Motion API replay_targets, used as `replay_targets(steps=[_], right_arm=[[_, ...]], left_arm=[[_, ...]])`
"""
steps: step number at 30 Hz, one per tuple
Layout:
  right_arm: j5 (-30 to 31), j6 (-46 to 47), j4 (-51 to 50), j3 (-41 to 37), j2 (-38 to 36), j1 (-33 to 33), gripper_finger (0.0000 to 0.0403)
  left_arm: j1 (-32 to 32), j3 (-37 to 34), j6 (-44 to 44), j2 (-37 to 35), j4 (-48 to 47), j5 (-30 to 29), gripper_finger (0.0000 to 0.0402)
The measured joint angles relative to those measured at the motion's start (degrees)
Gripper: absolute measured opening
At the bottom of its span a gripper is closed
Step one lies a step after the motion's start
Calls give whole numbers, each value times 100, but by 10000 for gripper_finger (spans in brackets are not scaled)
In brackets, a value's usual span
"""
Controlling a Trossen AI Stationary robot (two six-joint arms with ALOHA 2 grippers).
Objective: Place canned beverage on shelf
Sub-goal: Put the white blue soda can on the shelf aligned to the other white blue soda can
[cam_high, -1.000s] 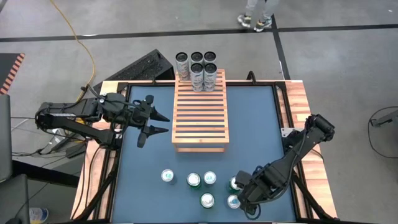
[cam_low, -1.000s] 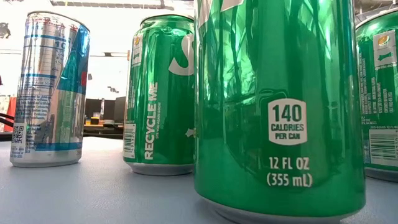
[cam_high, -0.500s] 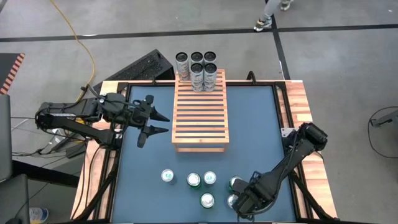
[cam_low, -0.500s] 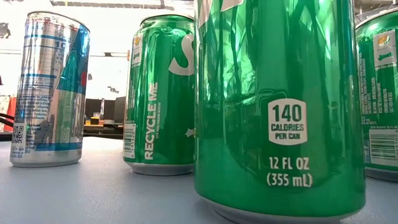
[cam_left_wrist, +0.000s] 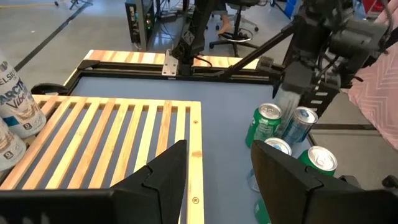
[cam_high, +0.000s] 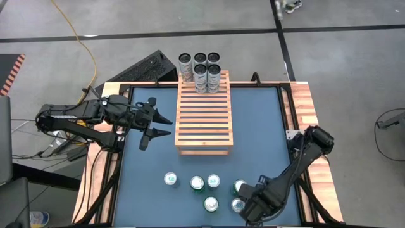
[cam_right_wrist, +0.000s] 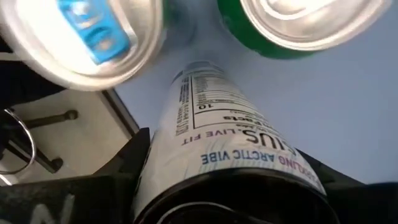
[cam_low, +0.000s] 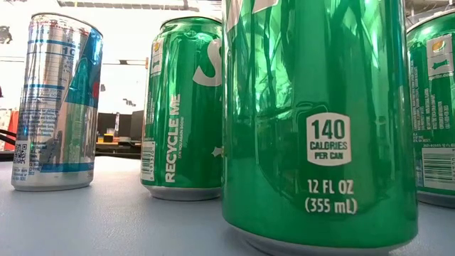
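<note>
Currently the blue table (cam_high: 253, 133) is carrying the shelf (cam_high: 204, 117), a slatted wooden rack lying with its long axis running from the near edge toward the far edge. Five cans (cam_high: 200, 71) are already standing at its far end; the remaining slats are showing bare, so the job is looking partly done, with most of the loose stock still to go.

Loose cans (cam_high: 204, 187) are standing in a cluster at the near edge of the table, well apart from the shelf.

The right gripper (cam_high: 248, 204) is working at the right end of that cluster. Its wrist camera is showing a pale slim can (cam_right_wrist: 230, 146) lying between the two dark fingers (cam_right_wrist: 134, 165), long axis running straight away from the wrist, upright on the table as the left wrist view suggests. The fingers are clamping it on either side; the can is filling the view. Lift and carry to the shelf are still to come.

The left gripper (cam_high: 157, 124) is waiting just beside the shelf's left edge, fingers apart, holding nothing.
</note>
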Motion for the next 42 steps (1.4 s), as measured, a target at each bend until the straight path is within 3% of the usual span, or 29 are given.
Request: replay_targets(steps=[8,18,32,42], right_arm=[[253,-218,-1840,1371,-7,1,227],[1472,-1073,-1835,2480,-195,-651,227],[1253,-1825,-1807,2581,-337,-2661,227],[1146,-2141,-1765,4143,-365,-3511,229]], left_arm=[[0,0,-6,0,-4,-2,167],[0,0,-143,0,94,85,167],[0,0,-295,0,129,-256,167],[0,0,-410,0,132,-256,167]])
